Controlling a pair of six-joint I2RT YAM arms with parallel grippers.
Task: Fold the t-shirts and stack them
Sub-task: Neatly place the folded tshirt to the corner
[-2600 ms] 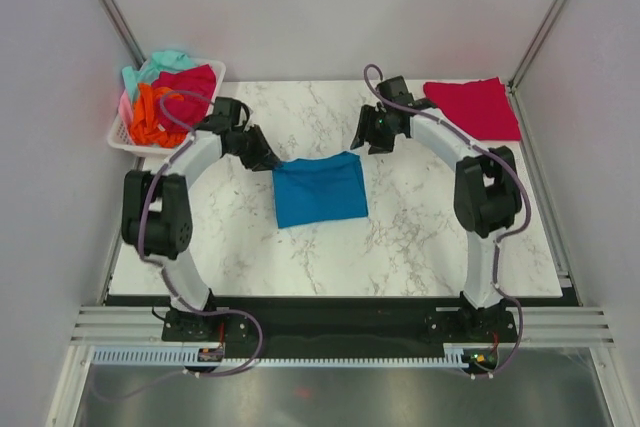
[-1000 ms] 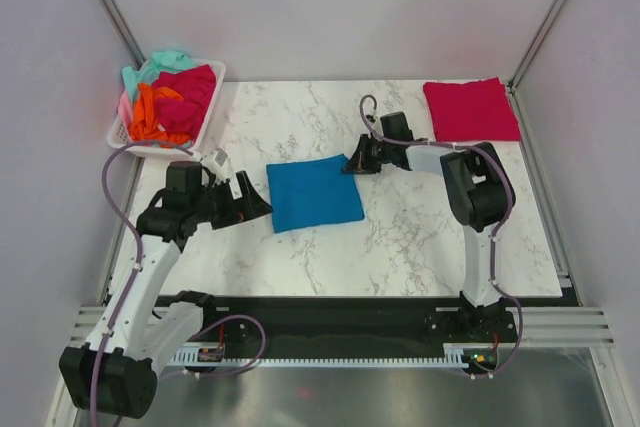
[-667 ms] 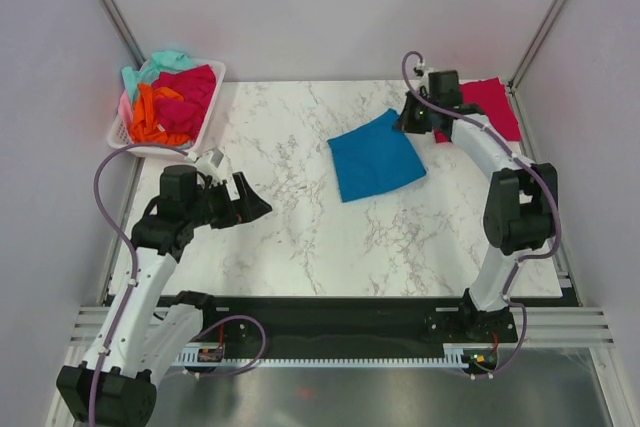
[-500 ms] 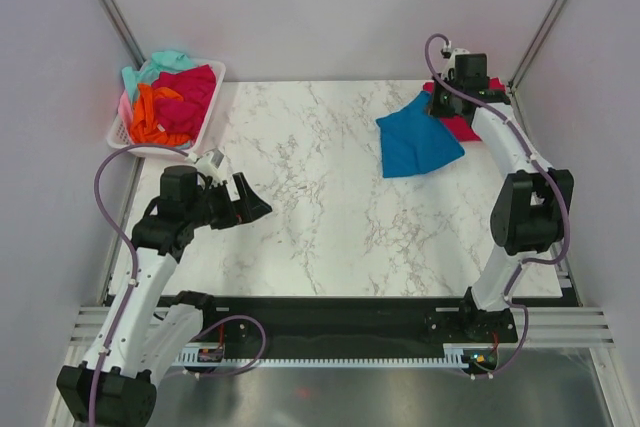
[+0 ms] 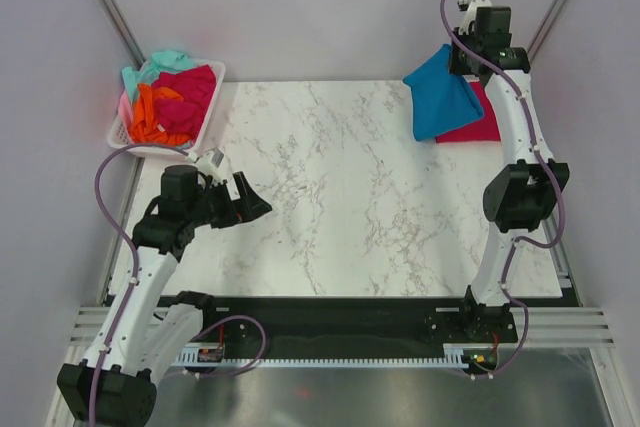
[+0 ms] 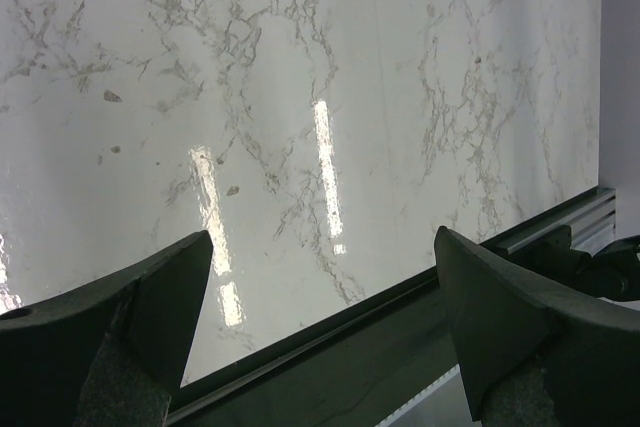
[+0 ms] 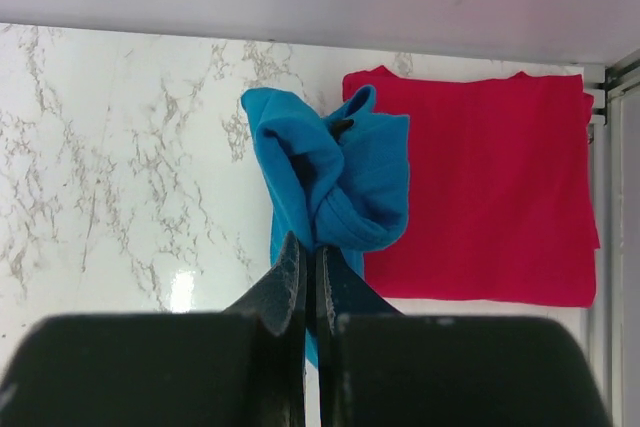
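Observation:
My right gripper (image 5: 468, 59) is raised high at the far right corner, shut on the folded teal-blue t-shirt (image 5: 440, 92), which hangs bunched from it. In the right wrist view the blue t-shirt (image 7: 335, 182) is pinched by the right gripper (image 7: 311, 247) and dangles over the left edge of the folded crimson t-shirt (image 7: 490, 182). That crimson t-shirt (image 5: 478, 125) lies flat on the table, partly covered by the blue one. My left gripper (image 5: 258, 207) stands open, raised over the table's left side, with nothing between its fingers (image 6: 150, 317).
A white basket (image 5: 119, 133) at the far left holds several crumpled t-shirts (image 5: 170, 97) in orange, magenta, mint and pink. The marble table (image 5: 330, 197) ends in a dark front rail (image 6: 350, 347). Grey walls and metal posts close in the back and sides.
My right arm has dragged and lifted the blue t-shirt from the table's middle to the far right, over the crimson one. The left arm has drawn back and opened.

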